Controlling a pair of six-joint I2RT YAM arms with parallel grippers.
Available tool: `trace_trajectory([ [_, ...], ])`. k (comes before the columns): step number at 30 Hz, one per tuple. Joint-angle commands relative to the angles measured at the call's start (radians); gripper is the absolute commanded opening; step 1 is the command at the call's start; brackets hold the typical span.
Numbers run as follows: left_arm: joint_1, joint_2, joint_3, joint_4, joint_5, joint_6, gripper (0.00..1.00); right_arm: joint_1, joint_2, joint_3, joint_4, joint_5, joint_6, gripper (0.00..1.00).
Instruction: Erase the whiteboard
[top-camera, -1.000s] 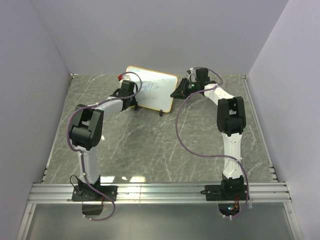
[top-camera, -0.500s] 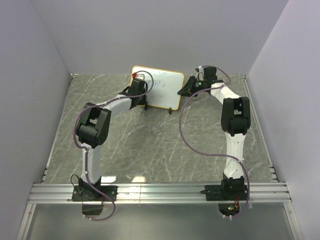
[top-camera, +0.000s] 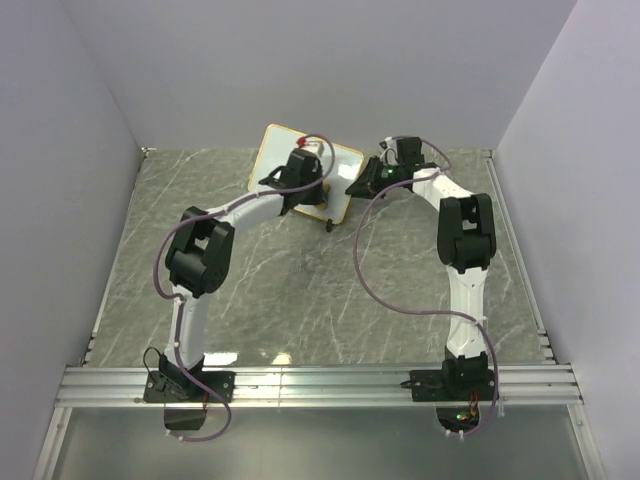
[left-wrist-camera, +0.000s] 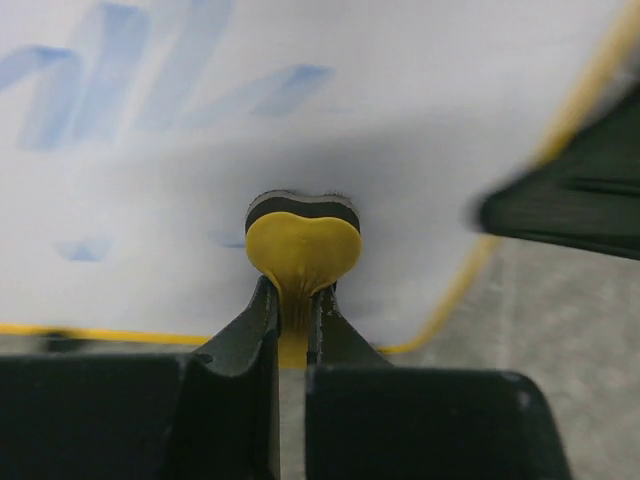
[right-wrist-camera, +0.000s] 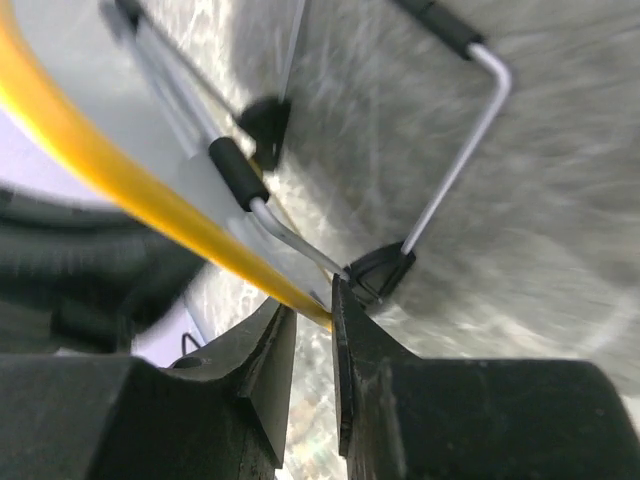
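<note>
The whiteboard (top-camera: 340, 168) stands tilted at the back of the table on its wire stand, with a yellow frame. In the left wrist view its white face (left-wrist-camera: 420, 120) carries pale blue scribbles (left-wrist-camera: 120, 90). My left gripper (top-camera: 306, 165) is shut on a small yellow eraser (left-wrist-camera: 303, 250), whose black felt side presses on the board just below the scribbles. My right gripper (top-camera: 358, 186) is at the board's right edge. In the right wrist view its jaws (right-wrist-camera: 313, 310) are shut on the yellow frame (right-wrist-camera: 150, 190), from behind the board.
The board's wire legs (right-wrist-camera: 455, 170) with black sleeves rest on the grey marble tabletop (top-camera: 300, 290). White walls enclose the table on three sides. A metal rail (top-camera: 320, 382) with both arm bases runs along the near edge.
My left gripper has swept right across the board's face with the eraser. The board has swung a little clockwise, seen from above. The right gripper has stayed at its right edge.
</note>
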Motion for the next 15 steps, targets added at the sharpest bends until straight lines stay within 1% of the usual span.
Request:
trace_trajectory([
  [1, -0.049, 0.025, 0.034, 0.055, 0.099, -0.020, 0.00, 0.049, -0.047, -0.031, -0.055, 0.006, 0.055, 0.00],
  [6, -0.049, 0.043, 0.035, 0.061, 0.115, -0.024, 0.00, 0.074, -0.051, -0.049, -0.053, 0.005, 0.061, 0.00],
  [9, -0.044, 0.040, 0.020, 0.064, 0.093, -0.026, 0.00, 0.074, -0.050, -0.051, -0.063, 0.009, 0.056, 0.00],
  [15, 0.014, 0.042, -0.005, 0.081, 0.066, -0.030, 0.00, 0.071, -0.059, -0.052, -0.080, 0.014, 0.042, 0.00],
])
